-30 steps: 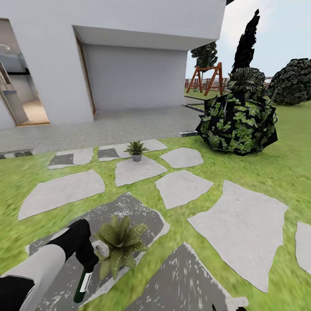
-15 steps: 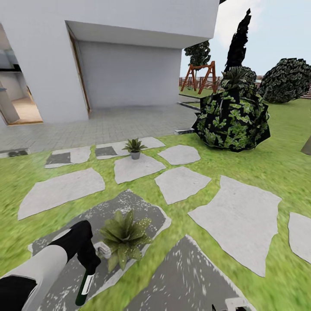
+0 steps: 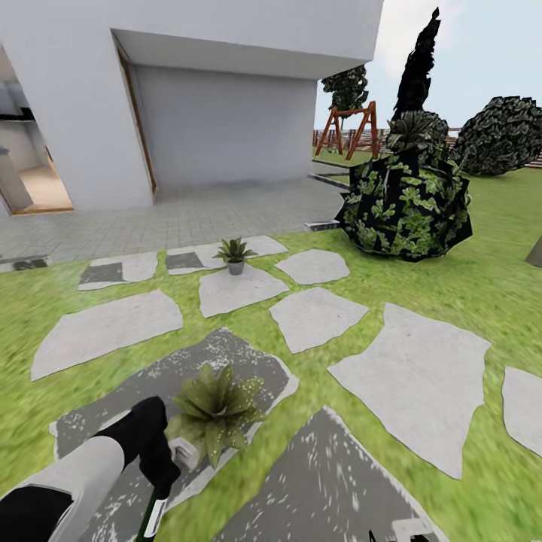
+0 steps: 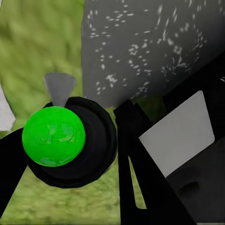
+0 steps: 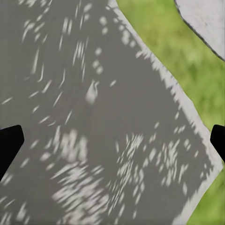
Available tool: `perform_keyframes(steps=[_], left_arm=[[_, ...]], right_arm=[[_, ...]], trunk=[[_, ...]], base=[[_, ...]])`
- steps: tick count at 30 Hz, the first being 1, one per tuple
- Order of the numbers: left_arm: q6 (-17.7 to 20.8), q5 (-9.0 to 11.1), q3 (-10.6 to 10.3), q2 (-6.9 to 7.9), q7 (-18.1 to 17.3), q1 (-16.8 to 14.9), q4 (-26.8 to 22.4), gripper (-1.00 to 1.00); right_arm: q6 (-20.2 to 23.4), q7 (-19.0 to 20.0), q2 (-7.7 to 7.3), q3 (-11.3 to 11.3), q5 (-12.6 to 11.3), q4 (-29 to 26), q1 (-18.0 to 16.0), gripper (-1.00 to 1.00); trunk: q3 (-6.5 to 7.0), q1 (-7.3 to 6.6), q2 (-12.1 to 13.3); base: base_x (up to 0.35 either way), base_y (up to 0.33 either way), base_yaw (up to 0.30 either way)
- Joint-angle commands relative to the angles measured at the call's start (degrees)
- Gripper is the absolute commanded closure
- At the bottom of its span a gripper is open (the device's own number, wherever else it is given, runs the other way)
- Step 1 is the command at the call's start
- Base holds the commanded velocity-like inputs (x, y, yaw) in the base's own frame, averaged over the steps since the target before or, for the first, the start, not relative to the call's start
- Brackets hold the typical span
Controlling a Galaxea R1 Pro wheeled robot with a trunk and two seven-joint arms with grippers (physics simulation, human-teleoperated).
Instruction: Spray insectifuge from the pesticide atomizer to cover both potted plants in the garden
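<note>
On the dark speckled stepping stone stands the near potted plant, a rosette of pointed green leaves. The second potted plant sits in its small grey pot on a pale stone farther off. My left gripper is shut on the pesticide atomizer; its pale spray top points at the near plant from just beside its leaves. The left wrist view shows a bright green round part ringed in black between dark fingers. My right gripper hangs open over a speckled stone.
Pale and grey stepping stones cross the lawn. A big dark leafy bush stands at the right, with a tall dark tree behind it. A white house with a paved patio lies ahead, and a wooden swing frame stands far off.
The head view has panned a little to the right. My left arm with the atomizer has sunk slightly lower in the picture, still beside the near plant.
</note>
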Motion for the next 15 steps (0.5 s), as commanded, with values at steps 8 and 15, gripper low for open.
perform_keyframes(steps=[8, 15], left_arm=[[0.27, -0.47, 1.05, -0.62, -0.38, 0.37, -0.71, 1.0], [0.27, -0.53, 2.54, -0.21, -0.35, 0.37, -2.55, 1.0]], right_arm=[[-0.2, -0.25, -0.04, -0.33, 0.61, 0.07, -0.04, -1.0], [-0.2, -0.28, -0.05, -0.33, 0.61, 0.07, -0.04, -1.0]], trunk=[[-0.05, -0.01, -0.02], [-0.05, -0.01, -0.02]], base=[[0.0, 0.0, 0.0], [0.0, 0.0, 0.0]])
